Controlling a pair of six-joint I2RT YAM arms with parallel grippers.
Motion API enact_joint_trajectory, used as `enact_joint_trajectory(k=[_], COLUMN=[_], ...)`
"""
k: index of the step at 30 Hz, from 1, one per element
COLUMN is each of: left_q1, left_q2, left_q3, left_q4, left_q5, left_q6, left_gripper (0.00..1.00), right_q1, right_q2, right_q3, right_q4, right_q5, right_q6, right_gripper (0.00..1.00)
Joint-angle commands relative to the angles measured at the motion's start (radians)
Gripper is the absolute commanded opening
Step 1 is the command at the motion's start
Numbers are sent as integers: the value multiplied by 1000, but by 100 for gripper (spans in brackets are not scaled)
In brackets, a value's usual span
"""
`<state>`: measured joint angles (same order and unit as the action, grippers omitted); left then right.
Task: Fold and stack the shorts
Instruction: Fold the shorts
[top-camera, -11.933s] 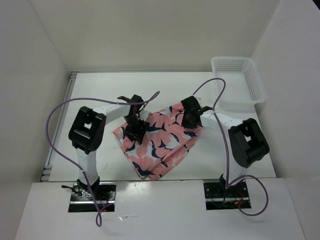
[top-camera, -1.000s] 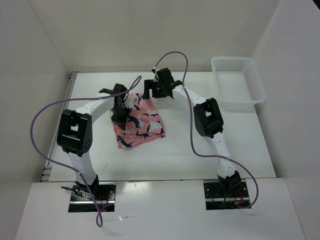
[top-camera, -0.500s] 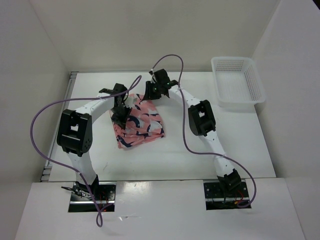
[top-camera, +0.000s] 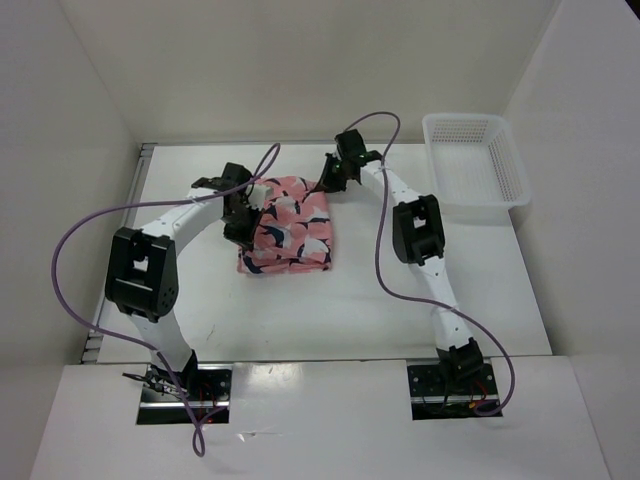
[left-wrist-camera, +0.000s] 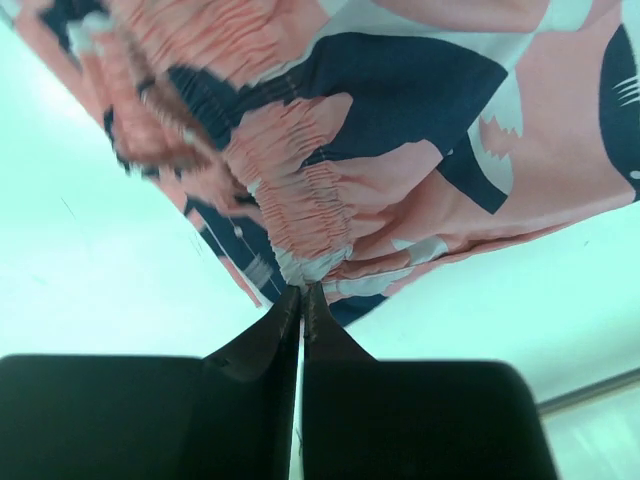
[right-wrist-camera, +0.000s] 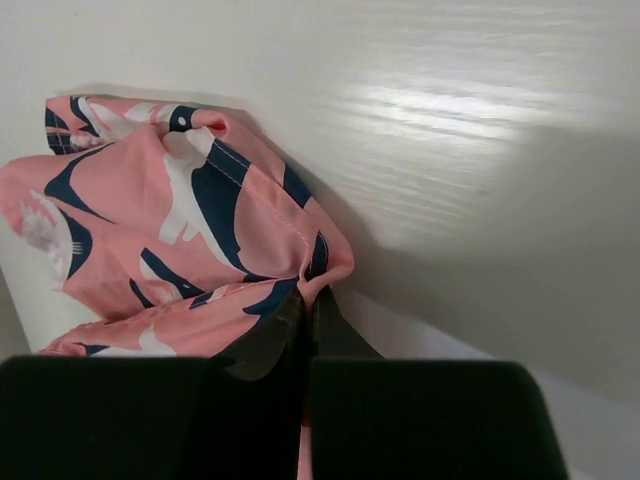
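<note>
The shorts (top-camera: 292, 232), salmon-pink with navy-and-white shapes, lie folded in a compact bundle at the table's middle-left. My left gripper (top-camera: 250, 207) sits at the bundle's left edge. In the left wrist view that gripper (left-wrist-camera: 302, 289) is shut on the gathered elastic waistband of the shorts (left-wrist-camera: 400, 120). My right gripper (top-camera: 326, 184) is at the bundle's far right corner. The right wrist view has this gripper (right-wrist-camera: 308, 296) shut on a hemmed fold of the shorts (right-wrist-camera: 170, 210), which rises slightly off the table there.
A white mesh basket (top-camera: 478, 165) stands at the far right corner of the white table (top-camera: 420, 290). White walls enclose the table on three sides. Purple cables loop above both arms.
My right gripper has shut on the far right corner of the shorts and moved right. The bundle's far right corner has shifted right. The left gripper stays shut on the waistband.
</note>
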<state>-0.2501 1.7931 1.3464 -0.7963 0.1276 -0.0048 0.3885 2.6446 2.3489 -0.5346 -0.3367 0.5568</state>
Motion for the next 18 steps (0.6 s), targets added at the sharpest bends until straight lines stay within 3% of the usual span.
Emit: enact_joint_trajectory(k=[1, 5, 7, 10, 11, 13, 16, 18], left_q1=[6, 6, 6, 6, 6, 15, 24, 34], left_q2=[-40, -18, 12, 35, 35, 35, 6, -35], left_q3=[-39, -26, 0, 31, 40, 50, 102, 146], left_q4=[-101, -61, -34, -24, -24, -24, -24, -37], left_q5=[-11, 4, -20, -42, -42, -42, -42, -17], left_q6=[5, 5, 5, 5, 5, 5, 5, 5], left_gripper=[0, 0, 6, 16, 29, 41, 48, 56], right_q1=[-65, -65, -65, -65, -65, -65, -65, -47], right_q2=[-72, -48, -32, -37, -49, -101, -216, -305], right_q3=[64, 64, 84, 107, 107, 107, 72, -51], right_q4=[4, 13, -10, -19, -19, -44, -57, -42], right_q5=[116, 61, 31, 15, 15, 39, 97, 184], right_q6=[31, 31, 17, -33, -47, -92, -142, -190], right_gripper=[0, 0, 36, 70, 73, 80, 81, 81])
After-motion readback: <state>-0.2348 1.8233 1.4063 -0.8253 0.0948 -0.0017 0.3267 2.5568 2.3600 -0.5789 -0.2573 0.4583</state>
